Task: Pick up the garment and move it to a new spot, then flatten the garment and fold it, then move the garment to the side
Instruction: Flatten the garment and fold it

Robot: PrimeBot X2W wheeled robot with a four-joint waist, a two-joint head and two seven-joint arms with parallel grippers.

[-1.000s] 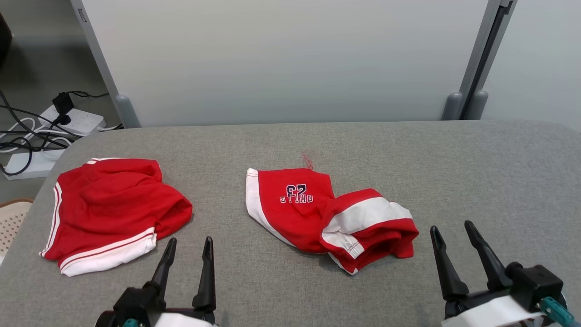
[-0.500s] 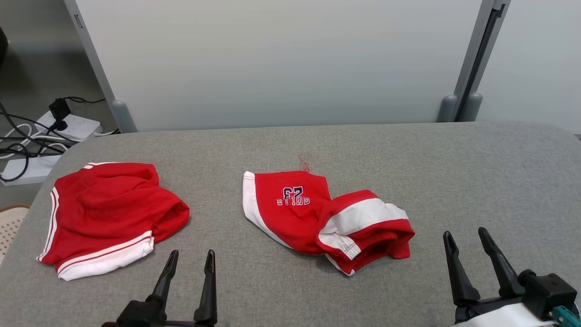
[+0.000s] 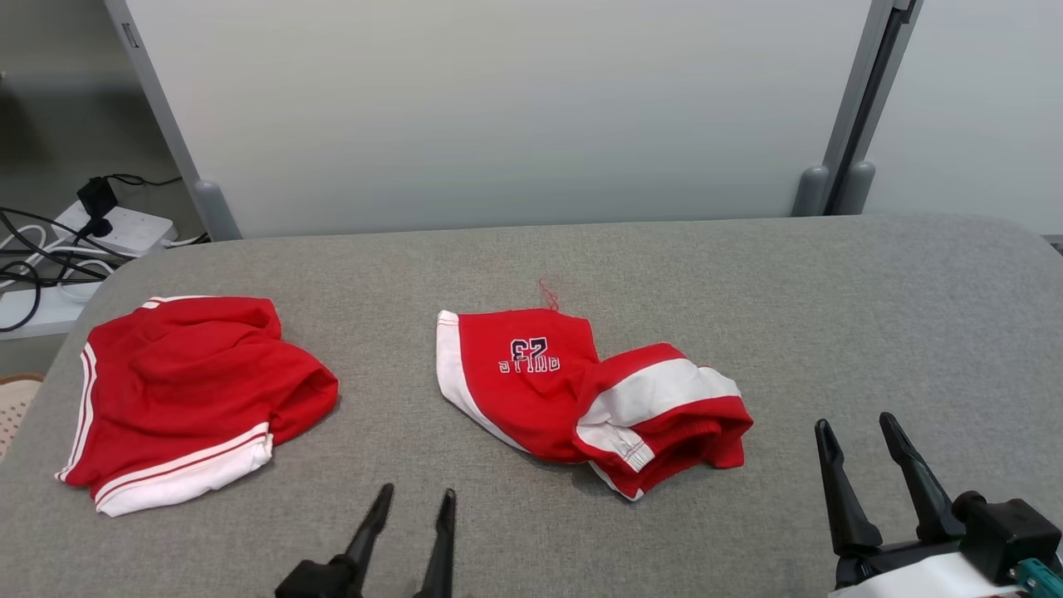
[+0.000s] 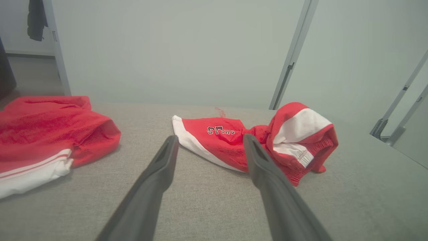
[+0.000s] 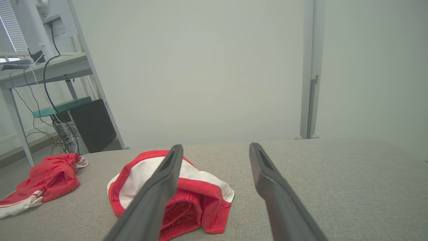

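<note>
A crumpled red garment (image 3: 540,390) with white bands and a dark "23" print lies in the middle of the grey padded table (image 3: 747,282); its waistband end is bunched up at the right. It also shows as the garment (image 4: 230,147) in the left wrist view and the garment (image 5: 207,190) in the right wrist view. My left gripper (image 3: 415,494) is open, just in front of its left half, not touching; the same gripper (image 4: 210,138) points at the printed leg. My right gripper (image 3: 855,423) stands open, to the right of the bunched end, apart from it; this gripper (image 5: 216,146) holds nothing.
A second red garment with white stripes (image 3: 191,382) lies at the table's left end. Behind the table stands a pale partition (image 3: 498,108). Power strips and cables (image 3: 124,224) lie on the floor at the far left. The table's right third is bare cloth.
My left gripper has moved right, from in front of the striped garment toward the middle one. The right gripper has moved a little to the right. The head camera has shifted slightly.
</note>
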